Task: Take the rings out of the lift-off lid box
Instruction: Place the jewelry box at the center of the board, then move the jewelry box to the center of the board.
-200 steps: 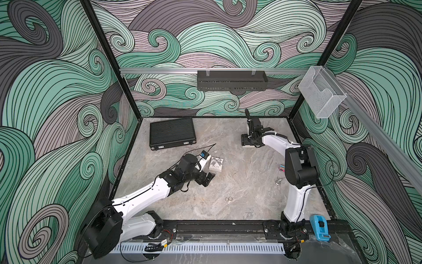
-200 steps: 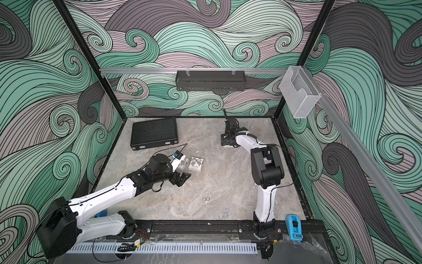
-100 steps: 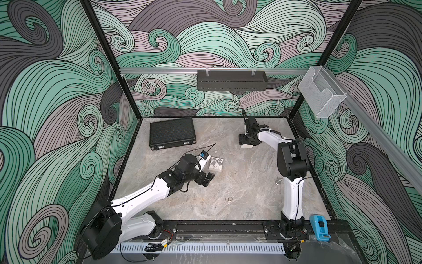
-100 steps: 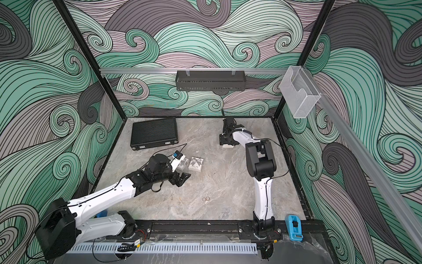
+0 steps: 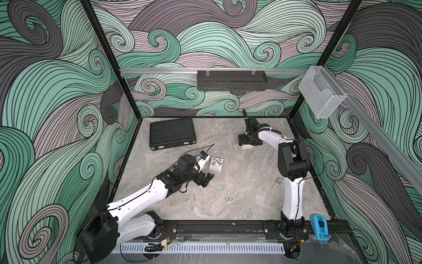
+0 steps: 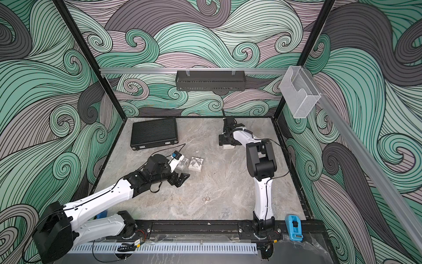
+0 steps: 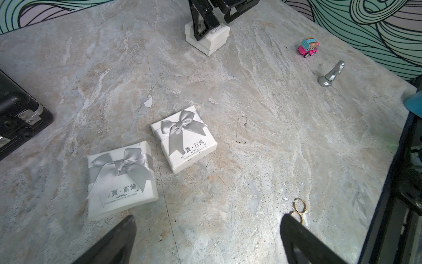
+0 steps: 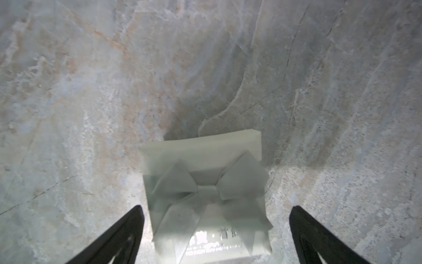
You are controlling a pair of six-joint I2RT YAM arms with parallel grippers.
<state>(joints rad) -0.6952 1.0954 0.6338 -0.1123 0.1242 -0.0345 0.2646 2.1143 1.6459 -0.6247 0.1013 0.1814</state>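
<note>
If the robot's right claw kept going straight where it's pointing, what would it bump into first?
Most likely the white bow box. It lies right between the open fingers of the right gripper, just ahead of them. How far off it is, I can't tell.

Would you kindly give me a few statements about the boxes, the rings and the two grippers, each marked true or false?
1. Three white bow-topped boxes stand on the table. True.
2. The left gripper is shut on a ring. False: it is open and empty, above the bare table.
3. Two thin rings lie side by side on the table, outside every box. True.
4. The black case stands with its lid raised. False: it lies flat and shut.
5. The right gripper is open, with a finger on either side of a far white box. True.
</note>
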